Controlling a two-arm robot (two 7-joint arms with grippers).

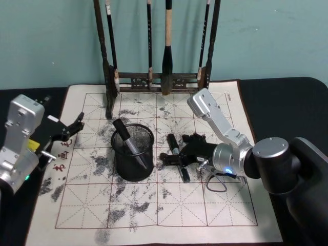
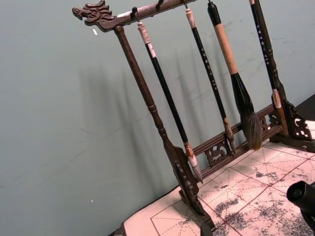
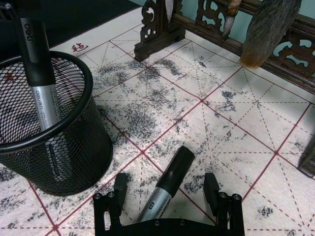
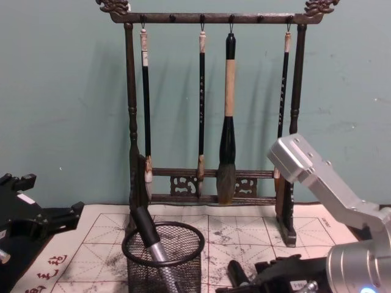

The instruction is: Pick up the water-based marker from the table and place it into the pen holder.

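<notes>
At 3 o'clock of the pen holder (image 1: 130, 166), just beside it on the ink-spotted practice mat (image 1: 205, 205), lies the water-based marker (image 1: 178, 156), flat, cap end toward 12 o'clock. My right pincer (image 1: 180, 158) hangs low over its barrel. In the right wrist view the fingers (image 3: 118, 189) stand apart, one on each side of the barrel, neither touching it. Step in hand, by my reading: approach done, grasp not yet made. Next move calls for closing squarely on the barrel, lifting clear of the mat, carrying toward 9 o'clock above the rim, then tipping the marker upright. Note: a second marker (image 1: 125, 137) already leans inside the holder, so I should drop in beside it. My left pincer (image 1: 69, 130) is parked at 9 o'clock, off the mat's edge.
</notes>
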